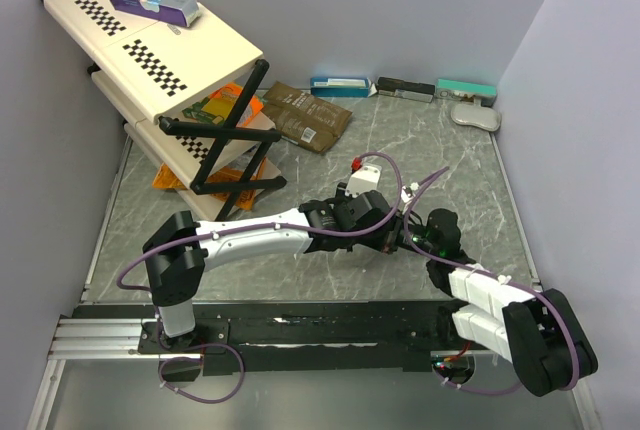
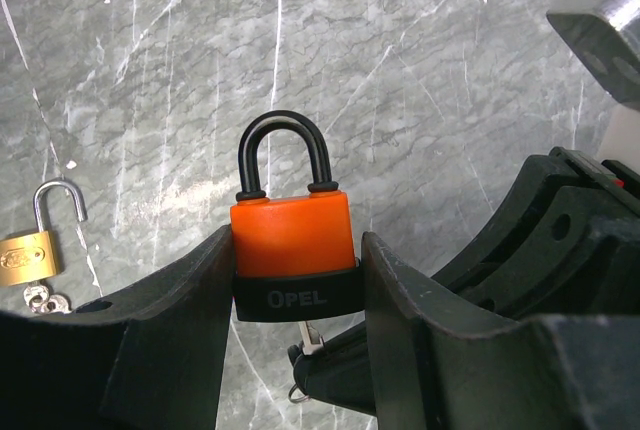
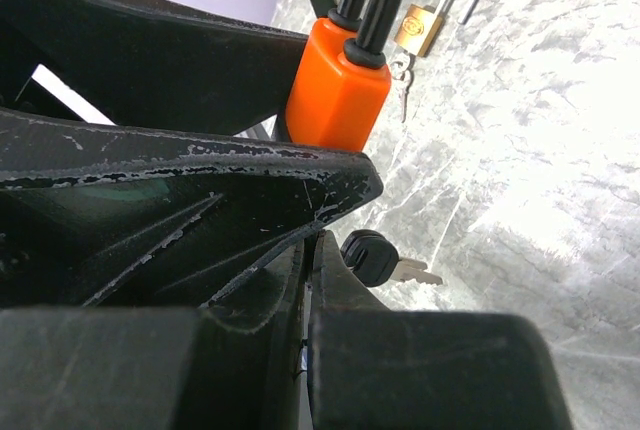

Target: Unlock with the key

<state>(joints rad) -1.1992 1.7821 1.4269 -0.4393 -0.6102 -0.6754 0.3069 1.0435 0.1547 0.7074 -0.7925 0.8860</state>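
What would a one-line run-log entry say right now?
left hand: grips orange padlock | shackle: closed | right hand: shut on key beneath it | brass padlock: open

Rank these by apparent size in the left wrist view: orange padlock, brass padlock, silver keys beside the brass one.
1. orange padlock with black shackle, though nearest the camera
2. small brass padlock with open shackle
3. silver keys beside it

Overhead camera looks down across the whole worktop (image 1: 450,150) from the near edge; both wrist cameras sit tight in, sharing the orange padlock (image 2: 292,235).
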